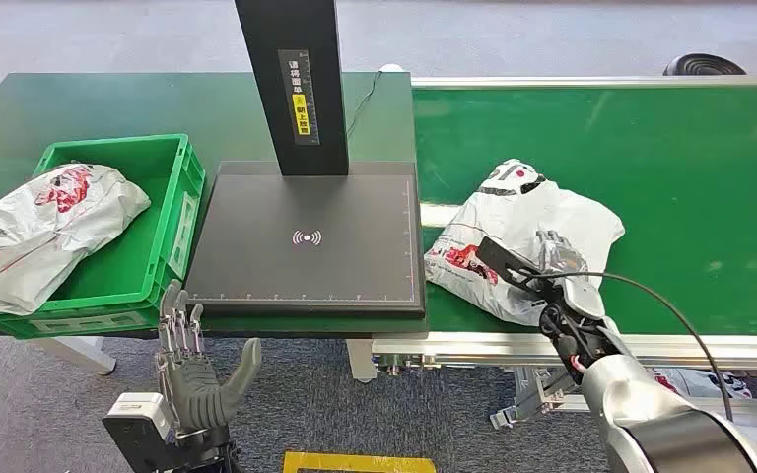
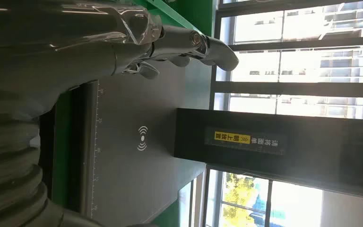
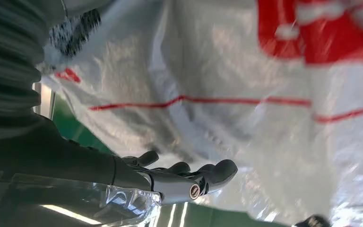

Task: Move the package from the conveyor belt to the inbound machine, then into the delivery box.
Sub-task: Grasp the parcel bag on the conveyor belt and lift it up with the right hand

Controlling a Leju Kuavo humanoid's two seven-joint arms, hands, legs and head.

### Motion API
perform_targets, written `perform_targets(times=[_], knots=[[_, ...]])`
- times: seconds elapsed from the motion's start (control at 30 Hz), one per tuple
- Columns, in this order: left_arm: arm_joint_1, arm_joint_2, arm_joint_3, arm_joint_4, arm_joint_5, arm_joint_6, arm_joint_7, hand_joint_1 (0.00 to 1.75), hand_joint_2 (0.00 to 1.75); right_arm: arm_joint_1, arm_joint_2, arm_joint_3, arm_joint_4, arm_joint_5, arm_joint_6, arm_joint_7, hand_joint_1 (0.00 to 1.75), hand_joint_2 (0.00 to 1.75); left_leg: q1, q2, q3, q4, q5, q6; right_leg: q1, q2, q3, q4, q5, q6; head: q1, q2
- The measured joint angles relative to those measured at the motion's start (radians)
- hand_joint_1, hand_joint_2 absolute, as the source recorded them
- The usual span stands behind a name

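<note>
Biggest thing here is the green conveyor belt [image 1: 690,197], taking up the whole right side. One of those. Next to it on the left sits a dark green table [image 1: 108,103], also just one, and it carries the one inbound machine [image 1: 306,241]: a flat black scan pad with a wireless symbol in the middle and a tall black post [image 1: 291,84] rising from its far edge, with a yellow-and-white label on the post.

Left of the pad there's one green crate [image 1: 143,281], and it already has one white-and-red plastic package inside [image 1: 44,232], slumped over the crate's left rim.

So at least three packages total, counting what's under the belt. The second package [image 1: 527,236], the one on the belt, lies near the belt's left end, just beside the scan pad's right edge. Same look, white bag with red print.

Two hands. The right hand [image 1: 552,261] is resting on top of the belt package; in the right wrist view its fingers [image 3: 203,172] lie against the crinkled plastic, stretched out rather than curled, and I honestly can't tell if it has any real hold on the bag. The left hand [image 1: 192,370] hangs below the table's front edge, near the crate's corner, fingers spread and pointing up, holding nothing.
</note>
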Motion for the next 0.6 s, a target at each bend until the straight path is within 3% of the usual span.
perform_targets(times=[0.3, 0.6], knots=[[0.000, -0.006, 0.003, 0.000, -0.006, 0.004, 0.000, 0.00, 1.75, 0.051, 0.078, -0.007, 0.002, -0.004, 0.012, -0.001, 0.00, 1.75, 0.000, 0.000, 0.000, 0.000, 0.000, 0.000, 0.000, 0.000, 0.000, 0.000, 0.000, 0.000, 0.000, 0.000], [0.000, -0.007, 0.004, 0.000, -0.007, 0.004, 0.000, 0.00, 1.75, 0.058, 0.100, -0.016, 0.002, -0.006, 0.013, -0.002, 0.00, 1.75, 0.000, 0.000, 0.001, 0.000, 0.000, 0.000, 0.000, 0.001, 0.000, 0.000, 0.000, 0.000, 0.000, 0.000]])
